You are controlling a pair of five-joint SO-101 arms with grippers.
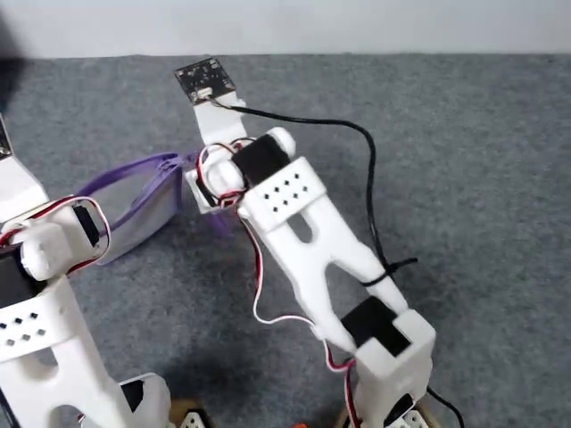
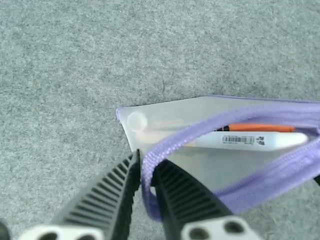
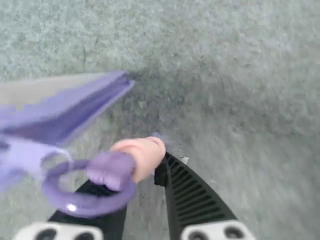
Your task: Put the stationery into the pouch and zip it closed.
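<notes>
Both pinch pouch (image 2: 165, 112) (held up): L end effector (image 2: 145, 162) at zip edge, R end effector (image 3: 150, 170) on pull (image 3: 105, 170).

— The arms?
— White shells, black motor blocks. The right arm (image 1: 281, 192), mid-frame, has a hole grid, red-and-white wires and a black cable (image 1: 371, 169). The left arm (image 1: 53, 348), lower left, matches.
— Fingers?
— Left gripper (image 2: 144, 161): black ribbed fingers (image 2: 107, 195), white screw-holed bases.

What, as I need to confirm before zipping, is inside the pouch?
Through the clear wall of the pouch: a white pen and an orange pen. The purple zipper band covers parts of them.
</notes>
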